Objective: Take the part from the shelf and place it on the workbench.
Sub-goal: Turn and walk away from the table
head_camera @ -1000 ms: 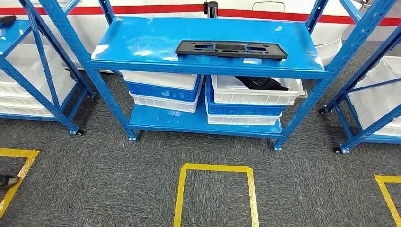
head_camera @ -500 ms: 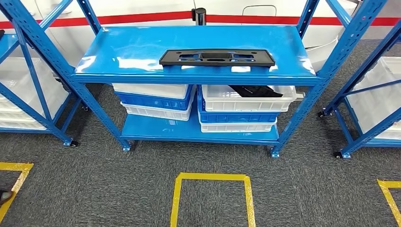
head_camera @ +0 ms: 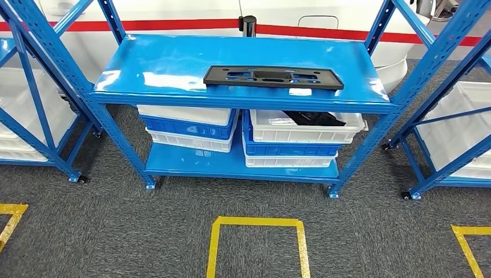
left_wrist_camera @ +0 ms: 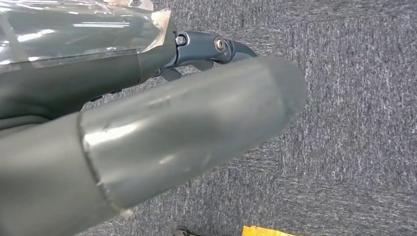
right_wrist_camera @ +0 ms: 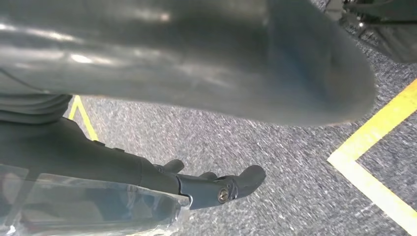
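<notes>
The part (head_camera: 273,76) is a long flat black plate with cut-outs, lying near the front edge of the blue rack's top shelf (head_camera: 173,63), right of its middle. My left hand (left_wrist_camera: 187,93) hangs over grey carpet; its thick grey thumb and dark fingers are stretched out and hold nothing. My right hand (right_wrist_camera: 162,73) also hangs over the carpet, its fingers extended and apart, with nothing in them. Both hands are far from the part.
Stacked white and blue crates (head_camera: 188,123) sit on the lower shelf, and one on the right (head_camera: 307,127) holds black pieces. More blue racks stand at left (head_camera: 35,98) and right (head_camera: 446,116). A yellow taped square (head_camera: 255,223) marks the carpet in front.
The whole picture has shifted: the camera moved, so the rack and the yellow square sit lower in view. The part lies at the same place on its shelf.
</notes>
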Robot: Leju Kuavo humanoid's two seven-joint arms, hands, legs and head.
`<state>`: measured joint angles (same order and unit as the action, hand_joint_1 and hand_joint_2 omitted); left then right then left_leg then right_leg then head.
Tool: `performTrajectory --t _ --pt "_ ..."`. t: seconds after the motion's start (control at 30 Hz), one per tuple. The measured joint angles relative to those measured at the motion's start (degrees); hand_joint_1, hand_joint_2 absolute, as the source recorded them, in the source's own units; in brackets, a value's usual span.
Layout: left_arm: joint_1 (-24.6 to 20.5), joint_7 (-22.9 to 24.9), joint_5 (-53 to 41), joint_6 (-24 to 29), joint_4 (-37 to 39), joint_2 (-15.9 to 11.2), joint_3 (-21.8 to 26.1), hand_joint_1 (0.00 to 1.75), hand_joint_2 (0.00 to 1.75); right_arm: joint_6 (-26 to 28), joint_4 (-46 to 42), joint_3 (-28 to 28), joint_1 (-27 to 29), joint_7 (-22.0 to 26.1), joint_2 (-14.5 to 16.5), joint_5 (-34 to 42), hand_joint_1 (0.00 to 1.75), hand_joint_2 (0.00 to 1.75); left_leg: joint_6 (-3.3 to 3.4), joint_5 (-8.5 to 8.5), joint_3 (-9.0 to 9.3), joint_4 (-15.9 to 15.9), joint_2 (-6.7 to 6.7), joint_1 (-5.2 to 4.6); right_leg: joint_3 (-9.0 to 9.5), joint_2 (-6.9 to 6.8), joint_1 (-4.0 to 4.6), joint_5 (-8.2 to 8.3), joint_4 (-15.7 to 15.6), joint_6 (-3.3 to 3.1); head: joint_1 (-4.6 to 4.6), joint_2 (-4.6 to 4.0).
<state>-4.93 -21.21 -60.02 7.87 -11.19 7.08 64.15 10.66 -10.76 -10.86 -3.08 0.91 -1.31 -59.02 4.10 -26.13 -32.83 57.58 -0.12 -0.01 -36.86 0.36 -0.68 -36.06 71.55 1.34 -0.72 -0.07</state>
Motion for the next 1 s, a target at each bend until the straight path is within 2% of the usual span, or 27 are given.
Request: performTrajectory --t 0.03,0.07,0.1,0.13,0.17,0.2,0.23,0.27,0.37,0.43,0.57,0.73,0.87,1.0 --pt "0.0 0.0 0.0 0.0 0.0 0.0 0.0 0.00 0.00 0.0 0.0 -0.1 0.1 0.0 0.0 0.0 0.00 0.00 0.00 -0.03 -0.04 0.0 -0.03 -0.05 -1.27 0.00 -0.02 -0.63 2.2 0.24 -0.01 0.00" --pt "0.0 0.0 0.0 0.0 0.0 0.0 0.0 0.00 0.00 0.0 0.0 -0.2 0.2 0.0 -0.1 -0.1 0.00 0.00 -0.02 -0.08 -0.05 0.0 -0.10 -0.09 -1.54 -0.01 -0.03 -0.27 2.3 0.70 0.00 0.00" --pt "0.0 0.0 0.0 0.0 0.0 0.1 0.0 0.00 0.00 0.0 0.0 -0.3 0.2 0.0 -0.1 -0.1 0.00 0.00 -0.10 -0.14 0.00 0.1 -0.18 -0.11 -0.66 -0.01 -0.04 1.01 0.1 1.28 0.00 0.00" --pt "0.0 0.1 0.0 0.0 0.0 0.1 0.0 0.00 0.44 0.1 0.0 -0.4 0.2 0.0 -0.2 -0.2 0.00 0.00 -0.21 -0.23 0.08 0.1 -0.26 -0.12 1.21 -0.03 -0.06 2.83 -3.9 1.79 0.01 0.00" --pt "0.0 0.3 0.0 0.1 0.0 0.1 0.0 0.00 0.87 0.2 0.0 -0.4 0.1 -0.1 -0.2 -0.4 0.00 0.44 -0.41 -0.37 0.19 0.2 -0.32 -0.21 3.05 -0.07 -0.05 4.67 -8.0 1.97 -0.01 0.00" --pt "0.0 0.5 0.0 0.2 0.0 0.1 0.0 0.00 1.31 0.4 0.0 -0.4 0.1 -0.2 -0.2 -0.6 0.00 0.87 -0.67 -0.60 0.29 0.3 -0.37 -0.34 4.50 -0.10 -0.03 6.14 -11.3 1.80 -0.02 0.00" --pt "0.0 0.8 0.0 0.3 0.0 0.1 0.0 0.00 1.75 0.8 0.0 -0.4 0.1 -0.4 -0.3 -0.8 0.00 1.31 -0.74 -0.93 0.37 0.4 -0.39 -0.49 5.40 -0.13 -0.09 7.11 -13.3 1.41 -0.07 0.00" --pt "0.0 1.1 0.1 0.5 0.0 0.1 0.0 0.00 1.75 1.2 0.0 -0.4 0.1 -0.6 -0.3 -1.2 0.00 1.75 -0.56 -1.13 0.42 0.6 -0.40 -0.62 5.67 -0.15 -0.09 7.59 -13.9 0.95 -0.10 0.00" --pt "0.0 2.3 0.4 0.5 0.0 0.2 0.0 0.00 1.75 2.3 0.0 -0.4 0.2 -1.4 -0.2 -2.1 0.00 1.75 -0.11 -1.09 0.49 0.5 -0.38 -0.56 6.08 -0.14 0.01 7.94 -14.1 0.46 -0.10 0.00" --pt "0.0 2.9 0.6 0.1 0.0 0.3 0.0 0.00 1.75 2.3 0.0 -0.4 0.2 -1.9 -0.2 -2.2 0.00 1.75 -0.38 -0.96 0.57 0.4 -0.37 -0.48 6.06 -0.13 0.10 7.98 -14.0 0.34 -0.11 0.00" --pt "0.0 3.4 0.7 -0.5 0.0 0.3 0.0 0.00 1.75 1.5 0.0 -0.4 0.2 -3.0 -0.1 -2.1 0.00 0.00 -0.72 -0.91 0.68 0.1 -0.37 -0.45 6.03 -0.12 0.13 7.90 -14.0 0.22 -0.11 0.00" --pt "0.0 3.8 1.1 -0.7 0.0 0.3 0.1 0.00 1.75 0.8 0.0 -0.4 0.2 -3.5 0.1 -2.1 0.00 0.00 -1.26 -0.92 0.69 0.1 -0.36 -0.44 6.02 -0.13 0.18 7.82 -14.0 0.10 -0.10 0.00" --pt "0.0 4.0 1.1 -0.7 0.0 0.3 0.2 0.00 1.75 0.7 0.0 -0.4 0.2 -3.6 0.2 -2.1 0.00 1.75 -1.37 -0.95 0.69 0.1 -0.36 -0.53 5.97 -0.13 0.18 7.82 -14.0 0.10 -0.09 0.00" --pt "0.1 4.8 1.7 -1.3 0.0 0.2 0.0 0.00 1.75 0.0 0.0 -0.4 0.2 -3.7 0.2 -1.4 0.00 1.75 -1.38 -0.96 0.68 0.1 -0.36 -0.70 5.97 -0.13 0.12 7.81 -14.0 0.11 -0.08 0.00"
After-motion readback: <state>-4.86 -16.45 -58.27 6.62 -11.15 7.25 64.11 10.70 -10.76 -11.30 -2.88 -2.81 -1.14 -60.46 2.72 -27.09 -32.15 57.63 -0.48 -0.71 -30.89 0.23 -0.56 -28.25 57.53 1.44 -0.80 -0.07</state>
